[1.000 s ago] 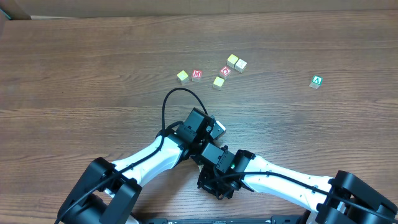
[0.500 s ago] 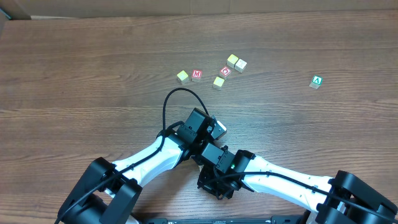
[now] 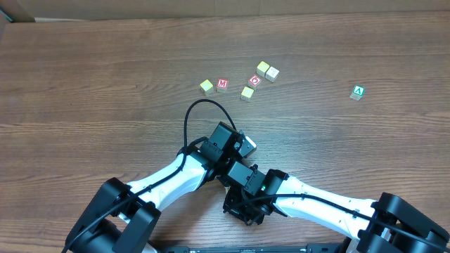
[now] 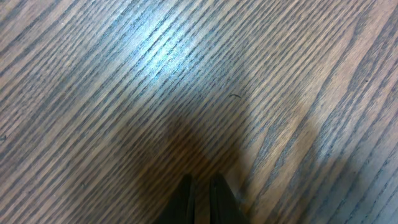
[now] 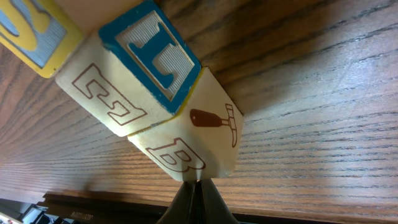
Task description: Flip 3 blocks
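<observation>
Wooden blocks: likely light, rigid, smooth-faced | pinch opposite flat sides, avoiding corners | your left gripper and right gripper both clenched, holding nothing

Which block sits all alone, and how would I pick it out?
On the wooden table, seen from above, a cluster of blocks lies mid-table. Far to its right, alone, sits the green block: the only green face, lettered A.

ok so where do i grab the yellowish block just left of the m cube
Probably from above, on its near and far side faces: the block lies flat and the M cube sits close beside it, so those two faces are clear.
</observation>
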Robot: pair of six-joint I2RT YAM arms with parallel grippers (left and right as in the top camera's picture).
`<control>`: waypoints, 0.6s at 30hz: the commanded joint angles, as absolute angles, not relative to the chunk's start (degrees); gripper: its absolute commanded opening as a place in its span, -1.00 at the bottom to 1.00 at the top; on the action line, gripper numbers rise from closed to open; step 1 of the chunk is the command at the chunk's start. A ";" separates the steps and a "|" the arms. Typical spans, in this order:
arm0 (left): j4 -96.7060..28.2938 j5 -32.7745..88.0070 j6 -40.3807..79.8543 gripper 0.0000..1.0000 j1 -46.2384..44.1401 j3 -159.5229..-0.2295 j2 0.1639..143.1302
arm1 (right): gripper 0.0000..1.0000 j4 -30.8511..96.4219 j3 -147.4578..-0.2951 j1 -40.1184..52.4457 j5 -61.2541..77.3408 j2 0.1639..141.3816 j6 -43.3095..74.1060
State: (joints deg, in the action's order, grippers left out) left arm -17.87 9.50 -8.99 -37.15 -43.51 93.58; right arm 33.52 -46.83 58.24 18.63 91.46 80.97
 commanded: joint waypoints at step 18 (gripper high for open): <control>-16.43 12.43 -8.51 -0.92 -37.65 -42.87 94.43 | -0.92 33.21 -47.09 58.50 17.63 91.44 81.21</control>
State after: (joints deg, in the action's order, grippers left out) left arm -16.64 11.20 -8.99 -37.15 -43.46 93.69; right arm 33.47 -46.83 58.24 18.61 91.46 80.97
